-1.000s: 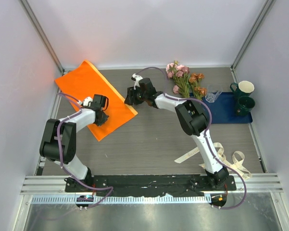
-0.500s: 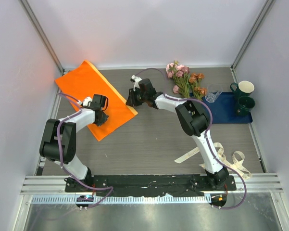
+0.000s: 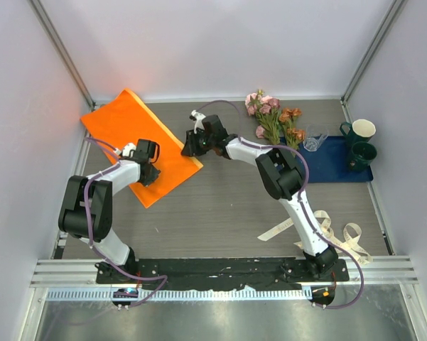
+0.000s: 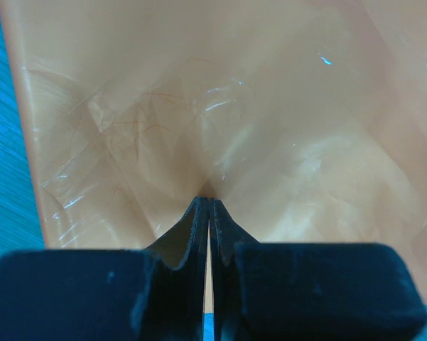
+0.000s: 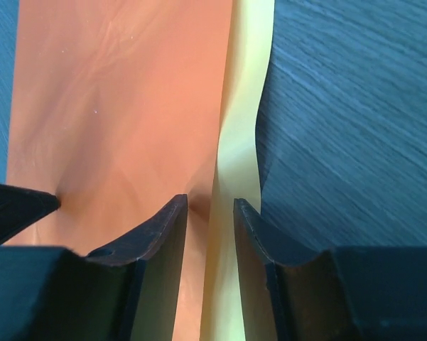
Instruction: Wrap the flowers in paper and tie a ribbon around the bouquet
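Left claw (image 3: 149,172) is shut, and its two fingertips press down on top of the paper (image 3: 124,128). In the left wrist view the sheet makes small wrinkles that run together at the place where the tips meet. This place is near the lower corner of the sheet, at the left of the top view.

Right claw (image 3: 189,147) is partly open. In the right wrist view its two fingers (image 5: 163,234) stand apart, and the edge of the paper rises between them and shows its paler yellow underside. The fingers are not closed on it.

The paper lies on the table (image 3: 227,206) in the upper left of the top view, turned diagonally, bright orange side up. The flowers (image 3: 271,117) lie at the upper middle, to the right of the right claw and apart from the paper, with the blooms toward the back wall. The ribbon (image 3: 330,231) lies in loose loops at the lower right, near the base of the right arm. At the right, a blue tray (image 3: 334,170) holds two mugs (image 3: 362,155), and a clear cup (image 3: 312,142) is at its left corner.
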`<action>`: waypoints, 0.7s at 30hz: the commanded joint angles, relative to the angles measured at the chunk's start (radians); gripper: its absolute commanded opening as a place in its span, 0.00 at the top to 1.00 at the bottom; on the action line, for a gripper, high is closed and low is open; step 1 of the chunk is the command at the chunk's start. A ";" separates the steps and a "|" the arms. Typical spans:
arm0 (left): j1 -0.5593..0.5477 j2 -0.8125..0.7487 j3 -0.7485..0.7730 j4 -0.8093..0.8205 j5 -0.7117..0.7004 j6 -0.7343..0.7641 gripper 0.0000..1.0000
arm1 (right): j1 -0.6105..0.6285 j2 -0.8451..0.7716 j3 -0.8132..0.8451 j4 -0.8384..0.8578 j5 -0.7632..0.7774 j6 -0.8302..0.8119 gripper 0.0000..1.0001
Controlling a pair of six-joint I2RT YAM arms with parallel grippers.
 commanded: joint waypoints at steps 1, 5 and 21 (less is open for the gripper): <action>0.004 -0.012 -0.013 0.018 0.009 0.004 0.93 | 0.005 0.059 0.094 -0.098 0.041 -0.035 0.59; 0.004 -0.012 -0.013 0.018 0.011 0.007 0.93 | 0.007 0.092 0.140 -0.117 0.001 -0.015 0.58; 0.007 -0.018 -0.024 0.030 0.017 0.013 0.93 | -0.001 -0.071 -0.128 0.433 -0.300 0.319 0.64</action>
